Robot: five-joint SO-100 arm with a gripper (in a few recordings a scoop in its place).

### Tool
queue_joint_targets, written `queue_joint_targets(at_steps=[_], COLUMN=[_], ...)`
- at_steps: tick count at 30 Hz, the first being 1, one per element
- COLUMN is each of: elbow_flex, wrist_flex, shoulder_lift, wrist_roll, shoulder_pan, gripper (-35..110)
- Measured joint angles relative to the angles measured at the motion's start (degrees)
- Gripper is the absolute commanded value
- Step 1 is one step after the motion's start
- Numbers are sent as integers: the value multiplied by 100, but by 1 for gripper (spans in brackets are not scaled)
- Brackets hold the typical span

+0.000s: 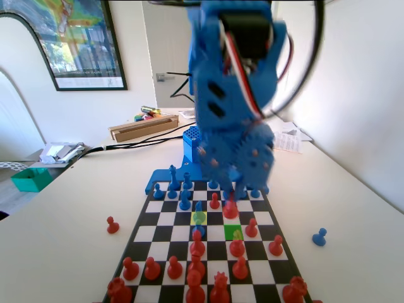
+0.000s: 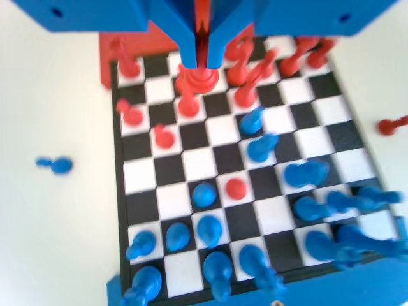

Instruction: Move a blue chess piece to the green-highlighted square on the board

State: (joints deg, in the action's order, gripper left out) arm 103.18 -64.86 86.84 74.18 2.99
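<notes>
at the far left of the fixed view a red pawn [image 1: 112, 225] stands off the board [image 1: 148, 218] on the table [image 1: 76, 208] — probably a captured piece set aside. moving right onto the board, a yellow square [image 1: 199, 218] has a blue chess piece [image 1: 199, 207] standing at it, seemingly the piece meant to travel. just right of it and one row nearer the camera lies the green-highlighted square [image 1: 233, 231], with a red piece [image 1: 237, 245] crowding its near edge, but the square itself is empty. above this the gripper [image 1: 235, 183] holds a red pawn [image 1: 230, 207] lifted above the board. in the wrist view the jaws [image 2: 199, 64] come down from the top edge nearly together, with a red piece [image 2: 197, 80] seen right between and below them; they actually pinch it, though the picture is blurred. my reading is that the arm is handling a red piece to free the target before the blue one moves — the blue piece itself stands untouched, apart from the jaws. farther right, a blue pawn [image 1: 320, 237] rests on the table beside the board's right edge, also out of play.
</notes>
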Motion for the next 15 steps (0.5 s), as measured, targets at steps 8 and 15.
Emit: queue_joint_targets(at_steps=[8,15], elbow_flex=[-448,-940], wrist_flex=[-729,-870], shoulder_lift=[220,-123], wrist_roll=[18,237], shoulder_pan=[-1222,-2522], gripper=[1,1])
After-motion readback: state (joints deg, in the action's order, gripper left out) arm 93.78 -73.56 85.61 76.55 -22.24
